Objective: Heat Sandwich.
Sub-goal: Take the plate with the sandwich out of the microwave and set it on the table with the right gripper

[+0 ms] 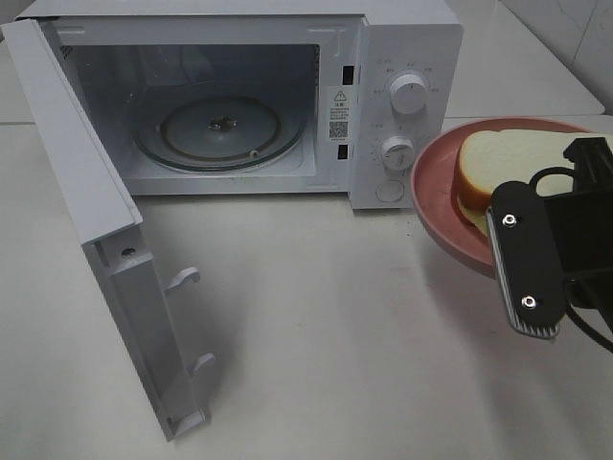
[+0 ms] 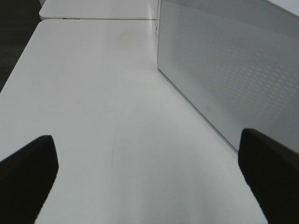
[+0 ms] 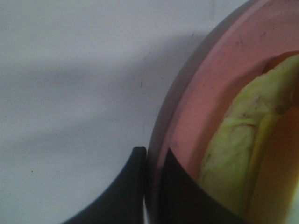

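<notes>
Black right claw (image 1: pixel 522 273), silver screws, black cable.

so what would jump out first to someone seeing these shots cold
The white microwave at the back of the table, its door swung wide open on the left and the glass turntable bare inside. Next, the pink plate at the right edge, carrying the sandwich, with the right gripper shut on the plate's rim. The left gripper is open beside the microwave, holding nothing.

Pink plate (image 1: pixel 436 187), white microwave (image 1: pixel 402 38), black gripper (image 1: pixel 522 273).
</notes>
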`<state>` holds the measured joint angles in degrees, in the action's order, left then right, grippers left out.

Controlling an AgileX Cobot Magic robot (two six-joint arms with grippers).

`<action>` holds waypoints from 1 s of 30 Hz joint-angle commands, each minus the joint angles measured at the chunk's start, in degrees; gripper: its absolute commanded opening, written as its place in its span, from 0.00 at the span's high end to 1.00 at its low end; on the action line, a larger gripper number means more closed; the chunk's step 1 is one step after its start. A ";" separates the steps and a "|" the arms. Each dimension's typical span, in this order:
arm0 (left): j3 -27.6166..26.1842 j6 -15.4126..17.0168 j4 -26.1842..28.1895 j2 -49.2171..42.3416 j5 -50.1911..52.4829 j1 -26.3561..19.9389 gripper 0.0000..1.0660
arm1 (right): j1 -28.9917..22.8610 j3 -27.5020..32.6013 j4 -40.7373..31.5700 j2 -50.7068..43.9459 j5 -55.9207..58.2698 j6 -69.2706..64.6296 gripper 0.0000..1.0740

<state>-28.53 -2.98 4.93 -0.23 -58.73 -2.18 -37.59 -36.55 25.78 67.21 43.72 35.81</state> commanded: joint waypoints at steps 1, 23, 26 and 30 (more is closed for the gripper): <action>0.23 0.40 0.00 -1.55 -0.17 0.34 0.03 | 0.11 0.34 2.23 -0.52 1.55 -5.10 0.99; 0.23 0.40 0.00 -1.55 -0.17 0.34 0.03 | 0.11 0.34 2.52 -0.52 8.31 -34.49 0.99; 0.23 0.40 0.00 -1.55 -0.17 0.34 0.03 | 0.11 0.34 2.52 -0.52 8.88 -38.45 0.99; 0.23 0.40 0.00 -1.55 -0.17 0.34 0.03 | 0.11 0.34 2.52 -0.52 9.40 -41.37 0.99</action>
<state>-28.53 -2.98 4.93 -0.23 -58.73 -2.18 -37.59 -36.55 26.70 67.15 52.65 -4.47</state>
